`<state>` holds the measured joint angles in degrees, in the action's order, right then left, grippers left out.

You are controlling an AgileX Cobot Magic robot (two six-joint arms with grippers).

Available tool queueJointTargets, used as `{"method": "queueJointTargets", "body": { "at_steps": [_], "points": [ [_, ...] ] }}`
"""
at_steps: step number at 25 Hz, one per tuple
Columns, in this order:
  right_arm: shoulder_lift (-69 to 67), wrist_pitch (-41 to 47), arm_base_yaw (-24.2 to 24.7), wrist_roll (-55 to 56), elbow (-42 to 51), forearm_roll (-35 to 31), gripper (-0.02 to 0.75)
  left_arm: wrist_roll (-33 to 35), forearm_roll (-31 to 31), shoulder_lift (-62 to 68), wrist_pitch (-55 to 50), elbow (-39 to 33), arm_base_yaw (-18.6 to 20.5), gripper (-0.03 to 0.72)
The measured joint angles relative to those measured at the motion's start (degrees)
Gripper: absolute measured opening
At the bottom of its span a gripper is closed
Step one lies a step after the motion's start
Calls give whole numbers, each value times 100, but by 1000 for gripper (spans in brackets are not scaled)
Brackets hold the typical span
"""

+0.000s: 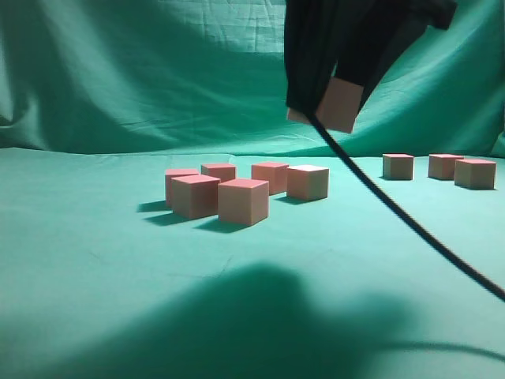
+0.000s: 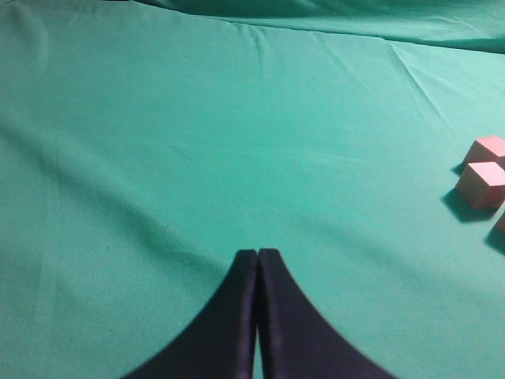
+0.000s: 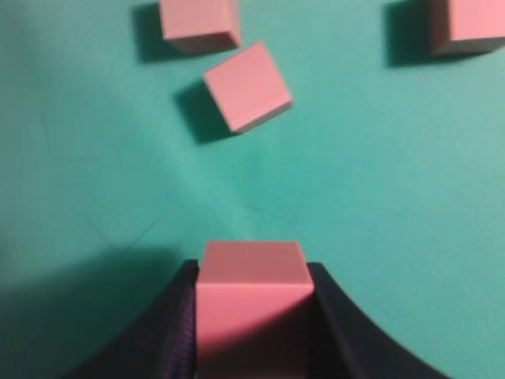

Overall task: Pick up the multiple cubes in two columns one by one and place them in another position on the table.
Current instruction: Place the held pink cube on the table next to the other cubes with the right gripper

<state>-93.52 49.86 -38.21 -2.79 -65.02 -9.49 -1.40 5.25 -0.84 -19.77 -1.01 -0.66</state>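
My right gripper (image 1: 327,110) hangs high above the green table (image 1: 95,260), shut on one pink cube (image 1: 342,103). The right wrist view shows that cube (image 3: 251,288) wedged between both black fingers. Below it on the cloth lie a tilted cube (image 3: 247,85), a second cube (image 3: 199,22) and a third cube (image 3: 472,24). Several cubes (image 1: 243,200) stand grouped in two short columns at centre left. Three more cubes (image 1: 445,166) sit in a row at the far right. My left gripper (image 2: 258,254) is shut and empty over bare cloth, with three cubes (image 2: 481,184) at the right edge of its view.
A black cable (image 1: 410,225) trails from the right gripper down to the lower right. The arm's broad shadow (image 1: 268,324) covers the front of the table. The green backdrop (image 1: 142,71) rises behind the cubes.
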Motion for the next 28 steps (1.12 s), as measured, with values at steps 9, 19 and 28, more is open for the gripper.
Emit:
{"method": "queueJointTargets", "body": {
  "at_steps": [9, 19, 28],
  "points": [
    [-513, -134, -162, -1321, 64, -463, 261, 0, 0, 0, 0, 0, 0, 0],
    [-738, -693, -162, 287, 64, -311, 261, 0, 0, 0, 0, 0, 0, 0],
    [-905, -862, -162, 937, 29, -46, 261, 0, 0, 0, 0, 0, 0, 0]
  ]
}}
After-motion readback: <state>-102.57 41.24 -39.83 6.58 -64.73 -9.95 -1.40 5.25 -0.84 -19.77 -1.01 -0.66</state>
